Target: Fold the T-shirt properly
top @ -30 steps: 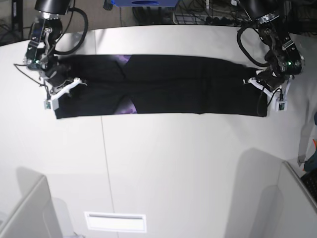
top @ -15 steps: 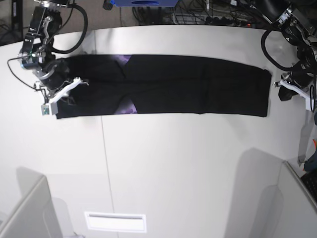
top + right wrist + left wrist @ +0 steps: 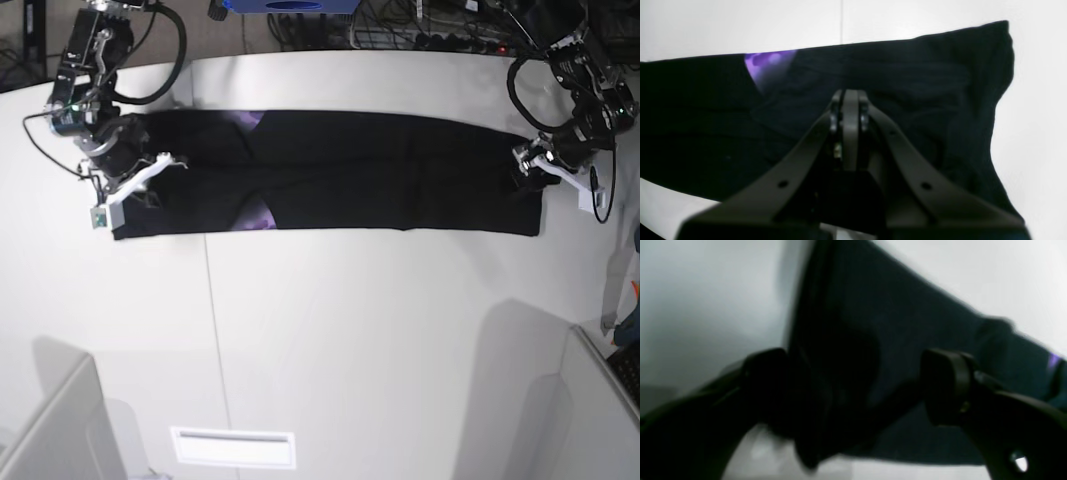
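Black fingers of the left gripper [image 3: 860, 386] stand wide apart in the left wrist view, straddling the end edge of the T-shirt [image 3: 330, 170]; cloth lies between them, but nothing is pinched. In the base view this gripper [image 3: 530, 172] sits at the shirt's end on that view's right, its arm reaching down from the far edge of the table [image 3: 380, 330] with a cable looping behind it.

In the right wrist view the right gripper [image 3: 849, 100] has its jaws pressed together, tips well above the dark fabric; whether a fold of cloth is caught between them I cannot tell. In the base view it [image 3: 140, 180] rests over the shirt's opposite end, the arm bent and leaning in from the table's far corner.

Between the two grippers the T-shirt lies flat on the white table as a long, narrow black band, folded lengthwise. A purple print patch [image 3: 256, 214] shows at the shirt's near edge toward the right gripper's end, and another at its far edge.
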You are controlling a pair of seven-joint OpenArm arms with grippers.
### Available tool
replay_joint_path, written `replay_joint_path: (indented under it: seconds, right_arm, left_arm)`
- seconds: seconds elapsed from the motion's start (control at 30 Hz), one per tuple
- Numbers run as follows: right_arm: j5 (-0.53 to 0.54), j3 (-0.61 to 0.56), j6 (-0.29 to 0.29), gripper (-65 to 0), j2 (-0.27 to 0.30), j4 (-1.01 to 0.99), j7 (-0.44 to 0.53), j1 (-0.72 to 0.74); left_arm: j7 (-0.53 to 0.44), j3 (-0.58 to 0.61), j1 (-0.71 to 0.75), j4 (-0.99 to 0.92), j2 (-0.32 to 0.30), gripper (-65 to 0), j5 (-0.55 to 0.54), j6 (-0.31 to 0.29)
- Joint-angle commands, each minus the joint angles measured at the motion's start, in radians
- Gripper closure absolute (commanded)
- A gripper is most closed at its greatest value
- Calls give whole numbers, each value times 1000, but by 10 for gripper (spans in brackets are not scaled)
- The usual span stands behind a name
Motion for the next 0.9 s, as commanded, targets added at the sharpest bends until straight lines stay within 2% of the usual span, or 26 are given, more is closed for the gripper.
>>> replay_joint_path:
  seconds: [0.0,0.1,0.17,0.23,0.27,0.37,0.47,0.63,0.7,0.8,0.87]
  right_arm:
    - [11,3,3,0,11,21,19,6]
    - [11,5,3,0,11,21,19,6]
    - [11,11,3,0,11,21,19,6]
    - [11,11,3,0,11,21,19,6]
    - [11,11,3,0,11,21,19,6]
    - [11,8,5,0,11,21,19,6]
    - [11,9,5,0,11,21,19,6]
    - [11,11,5,0,11,22,20,6]
    - [11,11,5,0,11,22,22,6]
    - [11,13,5,0,11,22,23,9]
    - [11,13,5,0,11,22,23,12]
  left_arm:
    - [9,3,-6,-5,-14,-536,22,0]
    - [9,6,-13,-20,-12,-387,86,2]
    - [9,6,-14,-21,-9,-235,126,2]
    - [9,6,-14,-21,-8,-53,144,2]
    - [9,6,-14,-21,-8,0,144,2]
    - [9,-5,-11,-12,-16,0,144,2]
    - [9,-5,-5,28,-54,0,144,2]
    - [9,-14,44,227,-54,0,144,2]
    - [12,12,66,324,-19,0,144,17]
    - [13,90,116,465,38,0,144,94]
    - [13,159,142,528,72,0,143,120]
